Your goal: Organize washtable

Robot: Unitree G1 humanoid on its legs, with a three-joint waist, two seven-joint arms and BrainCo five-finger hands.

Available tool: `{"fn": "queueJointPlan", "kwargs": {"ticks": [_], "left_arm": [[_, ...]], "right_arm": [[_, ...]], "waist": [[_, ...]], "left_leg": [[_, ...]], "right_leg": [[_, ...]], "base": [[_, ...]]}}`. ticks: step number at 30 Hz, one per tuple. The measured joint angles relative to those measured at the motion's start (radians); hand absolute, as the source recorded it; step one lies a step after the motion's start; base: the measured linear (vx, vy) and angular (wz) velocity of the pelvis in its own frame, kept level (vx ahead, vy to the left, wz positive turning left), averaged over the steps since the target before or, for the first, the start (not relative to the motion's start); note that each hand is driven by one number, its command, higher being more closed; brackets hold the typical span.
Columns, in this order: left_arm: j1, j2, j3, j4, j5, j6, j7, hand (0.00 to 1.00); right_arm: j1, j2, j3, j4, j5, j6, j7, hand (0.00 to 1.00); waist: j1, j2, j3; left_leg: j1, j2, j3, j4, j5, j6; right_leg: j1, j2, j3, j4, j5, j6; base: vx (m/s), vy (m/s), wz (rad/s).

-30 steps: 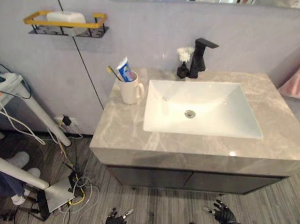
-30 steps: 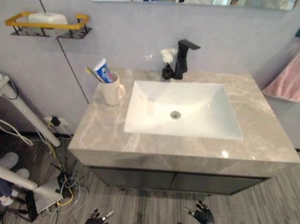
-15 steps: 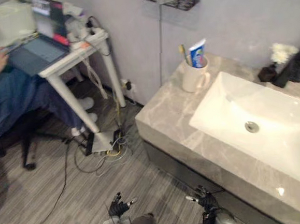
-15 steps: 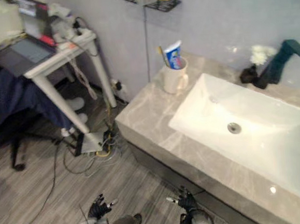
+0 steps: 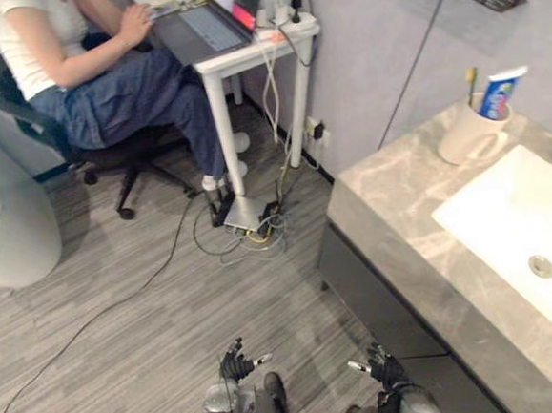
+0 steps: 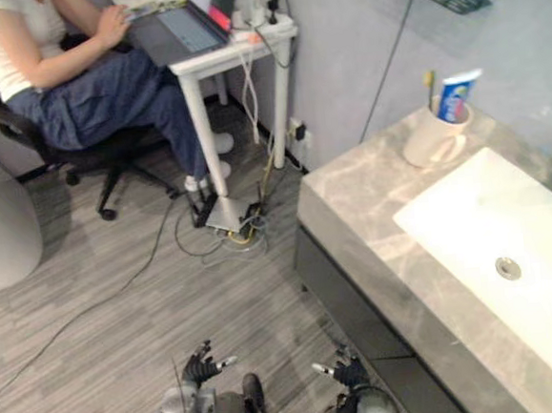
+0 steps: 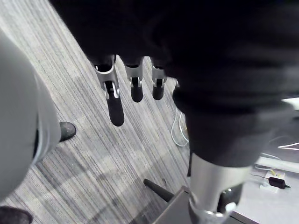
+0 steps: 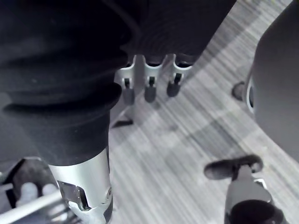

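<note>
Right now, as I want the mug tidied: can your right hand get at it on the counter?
Probably not yet: the right hand hangs low near the floor, below the counter, and the mug stands at its far end. Nothing blocks it.

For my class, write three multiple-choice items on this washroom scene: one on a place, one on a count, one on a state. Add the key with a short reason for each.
1. Where does the cream ceramic mug stand?
A in the white sink basin
B on the grey marble counter
C on the white desk

2. How many things stand in the mug?
A one
B two
C four

3. How are the robot's left hand and right hand?
A both open, holding nothing
B both shut on the mug
C left shut, right open

Key: 1 B, the mug rests on marble. 2 B, a yellow toothbrush and a blue-and-white toothpaste tube. 3 A, the fingers are straight and nothing is held.
</note>
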Motion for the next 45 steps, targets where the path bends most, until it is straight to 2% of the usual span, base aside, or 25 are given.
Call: {"fn": "queueJointPlan", "kwargs": {"ticks": [2,3,4,6,8,13,16,17,18,19,20,22,24,25,27,28,29,30,31,36,39,40,41,43,45], "left_arm": [[0.003,0.001,0.0,0.001,-0.001,0.0,0.0,0.0],[0.007,0.008,0.0,0.002,-0.001,0.0,-0.004,0.0],[0.011,0.02,-0.005,0.009,-0.001,0.001,-0.014,0.0],[0.014,0.032,-0.005,0.014,-0.001,0.005,-0.018,0.0],[0.012,0.038,-0.006,0.015,-0.001,0.005,-0.019,0.0],[0.003,0.032,-0.006,0.036,-0.001,0.006,-0.019,0.0],[0.002,0.018,-0.001,0.032,0.0,0.005,-0.019,0.0],[0.002,0.014,0.005,0.035,-0.001,0.005,-0.017,0.0],[0.005,0.007,0.006,0.031,-0.001,0.004,-0.017,0.0],[0.007,-0.009,0.015,0.033,-0.002,0.006,-0.017,0.0],[0.002,-0.029,0.015,0.032,-0.003,0.006,-0.018,0.0],[-0.004,-0.045,0.005,0.031,-0.003,0.007,-0.018,0.0],[-0.01,-0.039,-0.002,0.029,-0.004,0.005,-0.018,0.0],[-0.011,-0.031,-0.006,0.026,-0.007,0.004,-0.018,0.0],[-0.009,-0.006,-0.034,0.019,-0.012,0.004,-0.019,0.0],[-0.016,0.015,-0.045,0.023,-0.012,0.006,-0.021,0.0],[-0.019,0.015,-0.045,0.031,-0.012,0.008,-0.023,0.0],[-0.015,0.007,-0.045,0.036,-0.012,0.012,-0.022,0.0],[-0.017,0.005,-0.044,0.039,-0.011,0.012,-0.027,0.0],[0.0,0.029,-0.044,0.041,-0.01,0.008,-0.041,0.0],[0.004,0.037,-0.042,0.053,-0.011,0.009,-0.044,0.0],[0.005,0.04,-0.043,0.055,-0.011,0.009,-0.049,0.0],[0.006,0.05,-0.043,0.066,-0.011,0.011,-0.052,0.0],[0.008,0.058,-0.034,0.066,-0.011,0.011,-0.06,0.0],[0.011,0.057,-0.016,0.067,-0.011,0.011,-0.06,0.0]], "right_arm": [[-0.005,-0.004,0.001,0.004,-0.002,0.002,0.001,0.0],[-0.01,-0.005,0.001,0.003,-0.005,0.003,0.001,0.0],[-0.014,-0.007,0.003,0.001,-0.008,0.002,0.002,0.0],[-0.013,-0.007,0.009,-0.002,-0.013,0.001,0.002,0.0],[-0.011,-0.007,0.014,-0.002,-0.022,0.0,0.003,0.0],[-0.023,-0.011,0.014,-0.003,-0.02,-0.002,0.021,0.0],[-0.013,-0.008,0.013,-0.002,-0.02,0.003,0.021,0.0],[-0.01,0.003,0.011,-0.002,-0.02,0.005,0.022,0.0],[-0.024,-0.001,0.009,-0.003,-0.02,0.006,0.021,0.0],[-0.043,-0.001,-0.005,-0.004,-0.019,0.006,0.02,0.0],[-0.05,-0.011,-0.004,-0.005,-0.018,0.006,0.02,0.0],[-0.053,-0.016,-0.003,-0.003,-0.011,0.006,0.017,0.0],[-0.066,-0.017,0.0,-0.001,0.001,0.006,0.016,0.0],[-0.087,-0.022,0.002,0.002,0.002,0.005,0.014,0.0],[-0.116,-0.018,0.003,0.021,0.004,-0.001,0.01,0.0],[-0.117,-0.007,0.002,0.028,0.004,-0.006,0.011,0.0],[-0.116,-0.008,0.0,0.033,0.005,-0.012,0.01,0.0],[-0.116,-0.018,-0.001,0.038,0.006,-0.011,0.005,0.0],[-0.109,-0.021,-0.005,0.048,0.006,-0.009,-0.001,0.0],[-0.083,-0.001,0.0,0.061,-0.002,-0.001,0.0,0.0],[-0.086,-0.005,0.002,0.068,-0.01,0.002,0.0,0.0],[-0.086,-0.009,-0.001,0.061,-0.011,0.001,0.001,0.0],[-0.082,-0.009,-0.001,0.054,-0.012,-0.001,0.002,0.0],[-0.077,-0.009,-0.001,0.056,-0.012,-0.001,0.002,0.0],[-0.075,-0.008,-0.001,0.054,-0.012,-0.001,0.002,0.0]], "waist": [[-0.002,0.004,0.002],[-0.002,0.007,0.003],[-0.004,0.014,0.007],[-0.008,0.02,0.01],[-0.014,0.009,0.005],[-0.027,0.011,0.004],[-0.022,-0.012,-0.008],[-0.021,-0.024,-0.015],[-0.022,0.007,-0.016],[-0.028,0.031,-0.01],[-0.03,0.049,-0.001],[-0.031,0.064,0.007],[-0.025,0.066,0.011],[-0.025,0.062,0.013],[-0.03,0.036,0.01],[-0.043,0.014,0.001],[-0.048,0.018,0.004],[-0.061,0.043,0.014],[-0.061,0.043,0.031],[-0.055,0.032,0.03],[-0.06,0.035,0.031],[-0.07,0.033,0.03],[-0.085,0.038,0.035],[-0.079,0.026,0.029],[-0.078,0.021,0.025]], "left_leg": [[0.015,-0.02,-0.02,-0.014,-0.005,0.009],[0.035,-0.034,-0.051,-0.024,-0.005,0.009],[0.059,-0.037,-0.102,-0.023,-0.004,0.011],[0.082,-0.036,-0.166,-0.025,-0.004,0.011],[0.089,-0.041,-0.256,-0.027,-0.004,0.011],[0.112,-0.072,-0.464,-0.017,-0.002,0.0],[0.112,-0.117,-0.583,0.014,-0.012,-0.019],[0.1,-0.129,-0.626,0.029,-0.039,-0.044],[0.079,-0.095,-0.622,0.048,-0.063,-0.056],[0.043,-0.044,-0.57,0.068,-0.067,-0.057],[0.018,0.015,-0.49,0.074,-0.051,-0.083],[-0.008,0.09,-0.331,0.072,-0.027,-0.13],[-0.015,0.148,-0.15,0.08,-0.012,-0.118],[-0.027,0.158,-0.071,0.076,0.02,-0.094],[-0.025,0.117,-0.061,-0.03,0.096,-0.087],[-0.008,0.117,0.023,-0.058,0.098,-0.071],[-0.012,0.144,0.108,0.018,0.048,-0.067],[0.006,0.171,0.181,0.048,-0.015,-0.099],[0.017,0.157,0.167,0.028,-0.002,-0.072],[0.114,0.066,0.062,-0.182,0.119,-0.058],[0.131,0.029,-0.042,-0.25,0.149,-0.024],[0.136,0.017,-0.097,-0.247,0.154,-0.014],[0.134,0.012,-0.155,-0.234,0.153,-0.011],[0.136,-0.002,-0.228,-0.225,0.15,-0.005],[0.14,-0.023,-0.285,-0.21,0.147,-0.002]], "right_leg": [[-0.028,-0.032,0.001,0.101,0.001,0.008],[-0.073,-0.062,0.014,0.248,0.017,-0.009],[-0.123,-0.057,0.073,0.38,0.028,-0.031],[-0.154,-0.003,0.152,0.441,-0.008,-0.024],[-0.198,0.07,0.219,0.381,-0.053,-0.019],[-0.28,0.199,0.483,0.179,-0.033,-0.006],[-0.265,0.148,0.429,0.097,0.032,-0.034],[-0.251,0.124,0.381,0.085,0.114,-0.049],[-0.239,0.133,0.332,0.078,0.116,-0.055],[-0.222,0.134,0.254,0.058,0.11,-0.067],[-0.206,0.136,0.187,0.05,0.108,-0.073],[-0.167,0.132,0.096,0.047,0.099,-0.088],[-0.126,0.132,0.04,0.03,0.097,-0.091],[-0.109,0.13,0.02,0.013,0.097,-0.091],[-0.1,0.112,-0.008,-0.051,0.1,-0.096],[-0.104,0.09,-0.064,-0.093,0.124,-0.1],[-0.101,0.086,-0.088,-0.093,0.127,-0.099],[-0.08,0.088,-0.136,-0.088,0.13,-0.094],[-0.063,0.079,-0.156,-0.087,0.132,-0.091],[-0.004,0.051,-0.196,-0.086,0.187,-0.065],[-0.037,-0.01,-0.217,0.079,0.179,-0.056],[-0.084,-0.034,-0.145,0.206,0.153,-0.068],[-0.117,0.002,0.008,0.262,0.091,-0.069],[-0.155,0.057,0.179,0.296,0.017,-0.047],[-0.187,0.063,0.258,0.291,-0.012,-0.023]], "base": [[0.01,0.177,0.49],[0.05,0.144,0.69],[0.06,0.117,0.77],[0.11,0.027,0.98],[0.14,-0.032,1.36],[0.18,-0.11,1.23],[0.22,-0.255,1.65],[0.19,-0.311,1.44],[0.17,-0.305,1.67],[0.16,-0.337,1.6],[0.11,-0.257,1.53],[0.08,-0.179,1.38],[0.04,-0.076,1.04],[0.02,-0.045,0.78],[0.0,-0.01,0.84],[-0.01,0.052,1.0],[0.02,0.108,1.19],[0.0,0.11,1.09],[0.01,0.127,1.1],[-0.03,0.126,0.8],[-0.04,0.12,0.93],[0.01,0.115,1.38],[0.02,0.075,1.38],[0.05,0.032,1.33],[0.07,0.017,1.12]]}}
